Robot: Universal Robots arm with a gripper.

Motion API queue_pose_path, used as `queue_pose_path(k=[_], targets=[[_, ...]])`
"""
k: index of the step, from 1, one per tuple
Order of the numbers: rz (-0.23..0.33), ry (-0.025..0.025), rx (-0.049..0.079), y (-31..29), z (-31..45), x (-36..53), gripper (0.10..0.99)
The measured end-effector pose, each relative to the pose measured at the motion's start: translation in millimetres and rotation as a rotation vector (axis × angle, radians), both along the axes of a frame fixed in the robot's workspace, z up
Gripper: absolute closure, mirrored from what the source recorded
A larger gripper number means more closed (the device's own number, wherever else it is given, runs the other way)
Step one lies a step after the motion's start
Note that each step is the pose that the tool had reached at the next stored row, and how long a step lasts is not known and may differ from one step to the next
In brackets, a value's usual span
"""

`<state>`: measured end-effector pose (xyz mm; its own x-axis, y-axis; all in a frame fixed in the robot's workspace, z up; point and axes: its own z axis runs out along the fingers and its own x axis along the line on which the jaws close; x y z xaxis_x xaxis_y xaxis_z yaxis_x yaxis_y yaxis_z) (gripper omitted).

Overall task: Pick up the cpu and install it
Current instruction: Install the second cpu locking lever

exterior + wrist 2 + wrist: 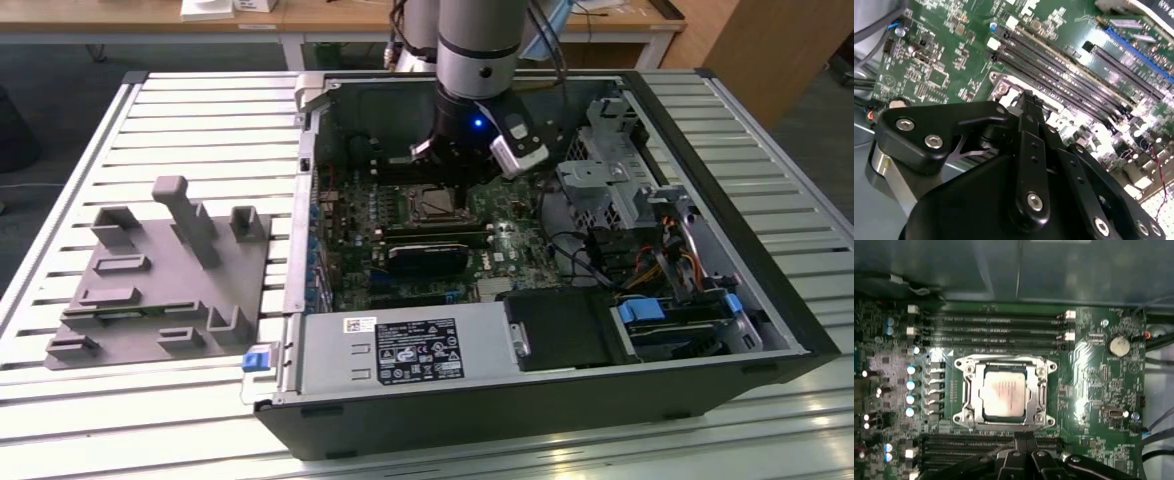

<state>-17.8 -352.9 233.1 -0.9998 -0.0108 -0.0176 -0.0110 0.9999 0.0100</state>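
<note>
Exterior view frames an open computer case [747, 300] lying on a slatted metal table [200, 110], with the robot arm [478, 50] reaching down into it from the upper middle of the frame. The gripper [451, 172] is hanging just above the motherboard [400, 250], over the processor socket [435, 204], and whether its jaws are open or closed cannot be told from this angle. A grey plastic fixture [160, 275] with upright posts is sitting on the table at the exterior view's left, close beside the case. The power supply [400, 352] is occupying the lower middle of the case, and a drive cage [601, 185] with bundled cables is standing at the exterior view's right.

In the first wrist view the cpu [1003, 398] is lying flat inside the socket [1005, 392], its pale metal top facing up and the metal frame surrounding it. Rows of memory slots [994, 330] are running beside the socket, and a round coin battery [1118, 345] is sitting on the board nearby. The black linkage of the gripper [1024, 440] is showing at the bottom edge, apart from the chip and holding nothing visible.

In the second wrist view the gripper's black linkage bars [1029, 165] are filling the lower frame, with a corner of the socket [1004, 89] peeking out beyond them.
</note>
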Motion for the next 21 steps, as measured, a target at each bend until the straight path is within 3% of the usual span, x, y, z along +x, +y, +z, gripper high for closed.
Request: queue_pose_path(k=[10,16,21], targets=[[0.0,0.0001,0.0,-6.4,-0.9,-12.7,0.98],[0.0,0.0,0.0,-8.2,-1.9,-30.5,0.98],[0.001,0.0012,0.0,-8.4,-8.7,-33.9,0.98]])
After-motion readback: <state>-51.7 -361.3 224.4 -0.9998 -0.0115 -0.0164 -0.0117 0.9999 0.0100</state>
